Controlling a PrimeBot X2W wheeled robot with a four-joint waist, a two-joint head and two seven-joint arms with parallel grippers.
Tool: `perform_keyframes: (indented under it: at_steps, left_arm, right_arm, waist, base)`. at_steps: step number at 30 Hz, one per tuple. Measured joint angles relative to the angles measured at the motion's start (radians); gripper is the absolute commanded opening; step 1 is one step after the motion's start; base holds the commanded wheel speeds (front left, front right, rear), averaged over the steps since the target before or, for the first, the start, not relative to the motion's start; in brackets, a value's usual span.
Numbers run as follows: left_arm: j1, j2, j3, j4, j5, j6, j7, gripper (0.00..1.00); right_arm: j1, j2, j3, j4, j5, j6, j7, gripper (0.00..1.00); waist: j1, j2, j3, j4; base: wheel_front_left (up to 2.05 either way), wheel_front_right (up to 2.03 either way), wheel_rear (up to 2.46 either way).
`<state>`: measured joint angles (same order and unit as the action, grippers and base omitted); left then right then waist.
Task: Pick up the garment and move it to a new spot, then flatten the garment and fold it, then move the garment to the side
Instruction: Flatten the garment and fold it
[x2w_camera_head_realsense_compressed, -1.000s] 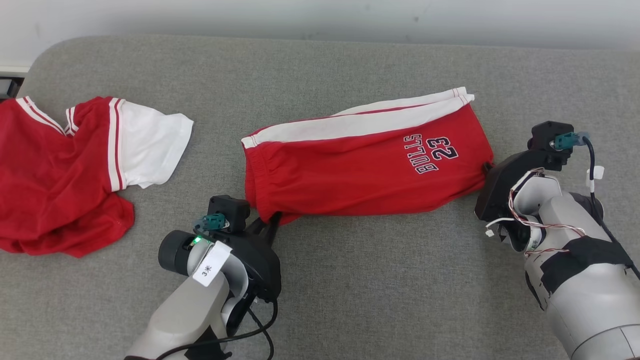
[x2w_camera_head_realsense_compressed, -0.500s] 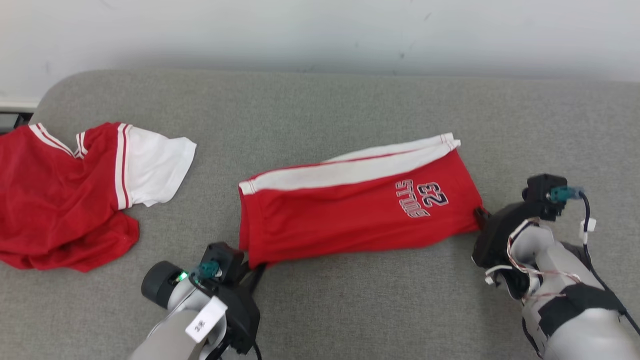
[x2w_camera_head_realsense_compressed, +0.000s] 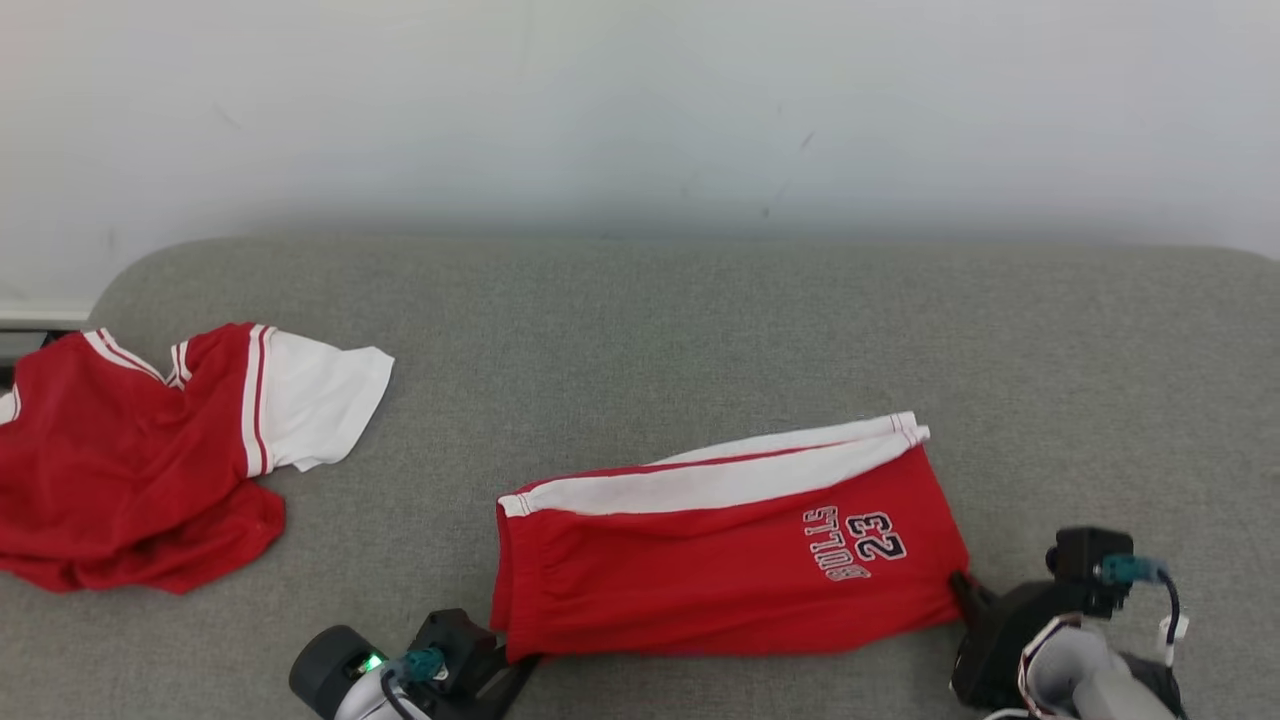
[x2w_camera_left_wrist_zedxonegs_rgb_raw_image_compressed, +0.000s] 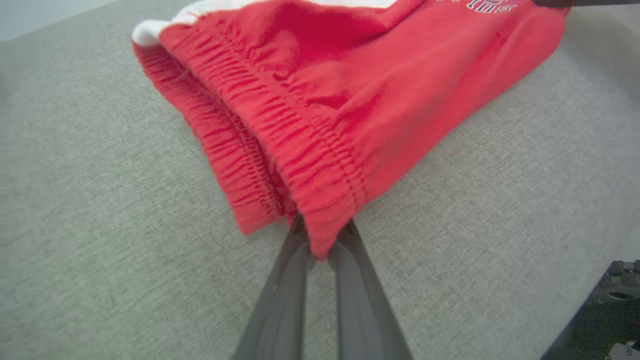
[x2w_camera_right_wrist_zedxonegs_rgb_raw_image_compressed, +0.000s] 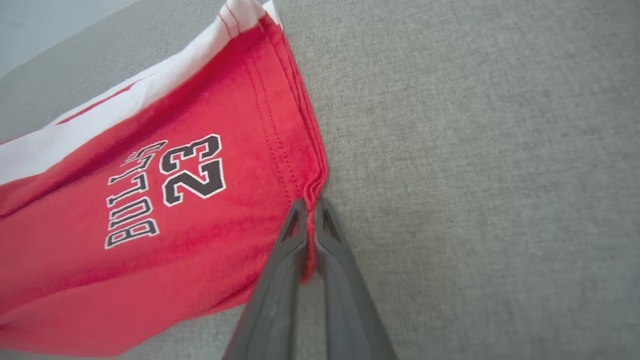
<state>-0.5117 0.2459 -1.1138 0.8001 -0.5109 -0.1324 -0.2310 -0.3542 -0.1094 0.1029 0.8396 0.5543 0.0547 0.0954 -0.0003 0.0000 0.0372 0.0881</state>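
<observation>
My left tool (x2w_camera_left_wrist_zedxonegs_rgb_raw_image_compressed: 320, 245) is clenched on the near corner of the gathered elastic waistband of the red fabric shorts (x2w_camera_head_realsense_compressed: 720, 585), which have a white side stripe and a dark "BULLS 23" print. My right tool (x2w_camera_right_wrist_zedxonegs_rgb_raw_image_compressed: 310, 212) is clenched on the stitched hem corner at the opposite end. The shorts lie folded lengthwise, stretched between my two tools across the near part of the grey fabric-covered desk (x2w_camera_head_realsense_compressed: 700, 330). The waistband is to my left, the print is to my right and the white stripe runs along the far edge. Well apart, at the far left, lies a crumpled red jersey with a white sleeve (x2w_camera_head_realsense_compressed: 130, 470).
</observation>
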Motion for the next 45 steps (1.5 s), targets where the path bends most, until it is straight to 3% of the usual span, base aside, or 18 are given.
perform_keyframes:
  at_steps: [16, 17, 18, 19, 20, 21, 24, 30, 41, 45]
  left_arm:
    - [0.037, 0.077, -0.041, -0.082, -0.089, 0.0, 0.021, 0.0]
    - [0.037, 0.077, -0.042, -0.084, -0.092, 0.0, 0.027, 0.07]
    - [0.037, 0.078, -0.046, -0.087, -0.099, 0.0, 0.034, 0.23]
    - [0.037, 0.081, -0.052, -0.091, -0.099, 0.0, 0.04, 0.36]
    - [0.037, 0.083, -0.054, -0.092, -0.103, 0.0, 0.046, 0.84]
    - [0.036, 0.091, -0.061, -0.094, -0.122, 0.0, 0.062, 1.0]
    - [0.035, 0.097, -0.062, -0.095, -0.135, 0.0, 0.082, 1.0]
    - [0.044, 0.119, -0.004, -0.072, -0.202, 0.008, 0.117, 1.0]
    - [0.203, 0.141, 0.226, -0.167, -0.355, 0.23, -0.009, 1.0]
    - [0.256, 0.155, 0.26, -0.237, -0.358, 0.245, -0.018, 1.0]
  right_arm:
    - [0.259, 0.017, 0.035, -0.276, -0.002, -0.003, 0.008, 0.0]
    - [0.268, 0.016, 0.037, -0.292, -0.002, -0.003, 0.012, 0.0]
    - [0.275, 0.011, 0.043, -0.307, -0.002, -0.003, 0.02, 0.11]
    - [0.283, 0.009, 0.045, -0.327, -0.003, -0.003, 0.02, 1.0]
    - [0.287, 0.009, 0.049, -0.342, -0.003, -0.003, 0.028, 1.0]
    - [0.289, 0.007, 0.066, -0.373, -0.01, 0.003, 0.044, 1.0]
    - [0.308, 0.006, 0.067, -0.415, -0.011, 0.002, 0.062, 1.0]
    - [0.367, -0.03, 0.061, -0.497, -0.03, -0.03, 0.07, 1.0]
    - [0.478, -0.083, -0.012, -0.663, -0.09, -0.129, 0.002, 1.0]
    - [0.497, -0.072, -0.046, -0.715, -0.093, -0.144, -0.045, 1.0]
  waist:
    - [0.0001, 0.0, -0.047, -0.073]
    - [0.0001, 0.0, -0.047, -0.075]
    - [0.0002, 0.0, -0.046, -0.075]
    - [0.0002, 0.0, -0.045, -0.075]
    - [0.0003, 0.0, -0.044, -0.075]
    - [0.0003, 0.0, -0.043, -0.075]
    - [0.0003, 0.0, -0.048, -0.07]
    - [0.0003, 0.0, -0.064, -0.054]
    - [0.0003, 0.0, -0.109, -0.022]
    - [0.0002, 0.0, -0.122, -0.011]
  base:
    - [0.0, 0.0, 0.0]
    - [0.0, 0.0, 0.0]
    - [0.0, 0.0, 0.0]
    - [0.0, 0.0, 0.0]
    - [0.0, 0.0, 0.0]
    - [0.0, 0.0, 0.0]
    - [0.0, 0.0, 0.0]
    - [0.0, 0.0, 0.0]
    - [0.0, 0.0, 0.0]
    - [0.0, 0.0, 0.0]
